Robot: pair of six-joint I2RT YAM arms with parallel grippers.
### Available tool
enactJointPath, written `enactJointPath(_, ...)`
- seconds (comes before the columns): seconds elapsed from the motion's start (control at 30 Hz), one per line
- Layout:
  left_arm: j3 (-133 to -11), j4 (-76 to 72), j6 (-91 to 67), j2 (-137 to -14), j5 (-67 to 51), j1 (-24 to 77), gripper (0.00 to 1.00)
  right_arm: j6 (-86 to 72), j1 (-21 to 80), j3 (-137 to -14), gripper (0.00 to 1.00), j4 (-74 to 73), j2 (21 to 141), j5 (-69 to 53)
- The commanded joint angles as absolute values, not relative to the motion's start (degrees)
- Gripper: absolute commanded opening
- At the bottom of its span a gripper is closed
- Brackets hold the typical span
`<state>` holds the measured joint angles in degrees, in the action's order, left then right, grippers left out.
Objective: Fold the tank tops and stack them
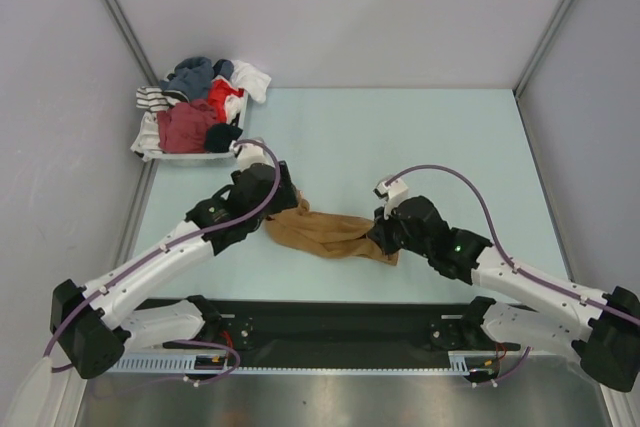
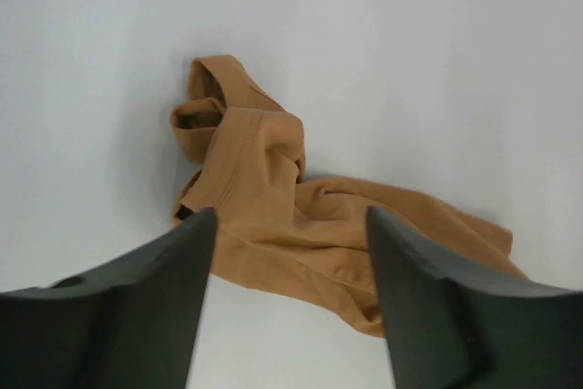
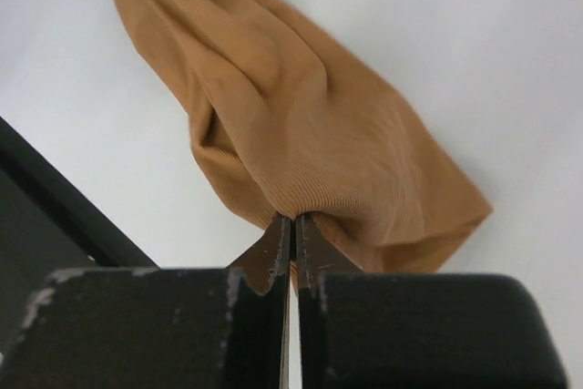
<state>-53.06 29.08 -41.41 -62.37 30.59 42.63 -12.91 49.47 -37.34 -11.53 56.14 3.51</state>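
Observation:
The tan-brown tank top [image 1: 330,233] lies bunched in a long strip on the table between my arms. My left gripper [image 1: 281,200] hovers open over its left end; in the left wrist view the cloth [image 2: 273,198] sits between and beyond the spread fingers [image 2: 173,289], untouched. My right gripper [image 1: 381,234] is shut on the right end of the top; in the right wrist view the jaws pinch a fold of the cloth [image 3: 301,125] at their tips [image 3: 293,223]. A dark maroon red top [image 1: 186,127] lies in the clothes pile at the back left.
A white bin [image 1: 170,155] with mixed clothes stands at the back left corner. A black strip [image 1: 330,322] runs along the near table edge by the arm bases. Grey walls close the left, back and right sides.

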Motion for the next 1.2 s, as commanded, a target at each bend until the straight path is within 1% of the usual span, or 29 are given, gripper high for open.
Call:
enactJointPath(0.0, -50.2, 25.4, -34.1, -61.2, 20.8, 42.4, 0.76, -17.0, 48.6, -35.4, 0.00, -14.8, 53.9, 3.9)
enactJointPath(0.07, -47.7, 23.6, -32.8, -60.1, 17.8, 42.4, 0.85, -18.0, 47.3, -34.9, 0.00, -15.2, 53.8, 5.2)
enactJointPath(0.1, -45.1, 21.6, -32.4, -59.7, 17.1, 42.4, 0.87, -18.8, 46.6, -34.6, 0.00, -15.6, 53.7, 5.9)
enactJointPath(0.2, -42.5, 20.1, -32.8, -59.2, 18.4, 42.4, 0.88, -20.0, 42.5, -33.3, 0.00, -15.3, 53.8, 7.0)
enactJointPath(0.33, -42.5, 21.0, -34.6, -60.6, 20.9, 40.9, 0.88, -22.1, 36.9, -30.3, 0.00, -12.4, 52.6, 6.2)
enactJointPath(0.47, -41.3, 19.4, -36.0, -60.7, 20.0, 37.8, 0.84, -22.2, 31.7, -28.3, 0.00, -9.8, 52.4, 3.9)
enactJointPath(0.53, -40.1, 17.0, -35.5, -60.5, 18.4, 36.4, 0.81, -22.0, 30.8, -28.0, 0.00, -8.6, 53.1, 3.8)
enactJointPath(0.57, -39.8, 16.2, -34.9, -60.7, 17.6, 35.9, 0.77, -21.6, 30.3, -27.9, 0.00, -8.2, 53.4, 3.6)
enactJointPath(0.7, -40.9, 13.1, -33.2, -64.3, 12.9, 34.9, 0.67, -21.3, 27.6, -27.9, 0.00, -6.0, 56.4, 1.9)
enactJointPath(0.8, -42.4, 13.5, -33.5, -68.2, 11.4, 34.9, 0.64, -21.1, 26.5, -28.0, 0.00, -4.8, 57.4, 1.1)
enactJointPath(0.93, -42.0, 13.4, -35.5, -70.8, 10.6, 34.9, 0.63, -20.9, 25.0, -28.0, 0.00, -4.2, 58.0, 0.5)
enactJointPath(1.03, -40.0, 12.1, -37.1, -71.1, 10.8, 34.9, 0.51, -20.9, 24.4, -27.6, 0.00, -3.8, 57.8, -1.1)
enactJointPath(1.07, -39.4, 11.2, -37.2, -71.0, 9.5, 34.9, 0.35, -20.8, 24.4, -27.4, 0.00, -3.8, 57.7, -1.1)
enactJointPath(1.13, -38.8, 9.6, -37.4, -70.8, 8.9, 34.9, 0.10, -20.9, 24.3, -27.3, 0.00, -3.5, 57.5, -1.2)
enactJointPath(1.17, -39.2, 11.1, -37.4, -70.5, 8.8, 34.9, 0.00, -20.8, 24.2, -27.4, 0.00, -3.6, 57.5, -1.2)
